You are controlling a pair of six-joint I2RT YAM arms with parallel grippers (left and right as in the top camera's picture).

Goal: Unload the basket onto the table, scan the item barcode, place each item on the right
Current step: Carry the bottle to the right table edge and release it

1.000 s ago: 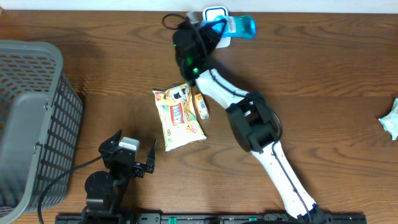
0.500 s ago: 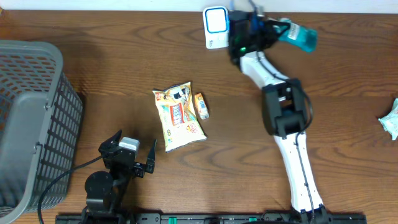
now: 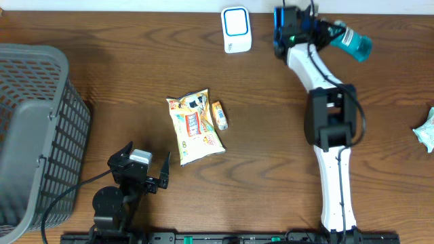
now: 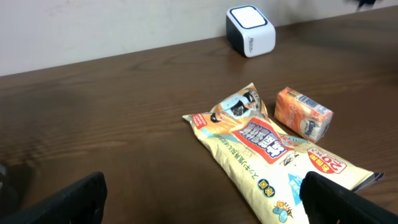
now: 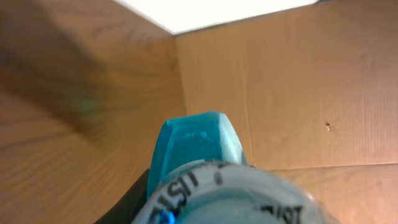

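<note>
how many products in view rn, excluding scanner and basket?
4: yellow snack bag mid-table; orange box just right of it; blue bottle in the right gripper, top edge; pale packet at the right edge. The basket could hide more.

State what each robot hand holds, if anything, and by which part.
The right hand grips the teal plastic bottle by its cap end, teal end sticking out. The left hand is open, holding nothing.

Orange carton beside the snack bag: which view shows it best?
Left wrist: the orange carton sits close and sharp, beside the snack bag. Overhead shows it small, from above. Right wrist shows the blue bottle, no carton.
</note>
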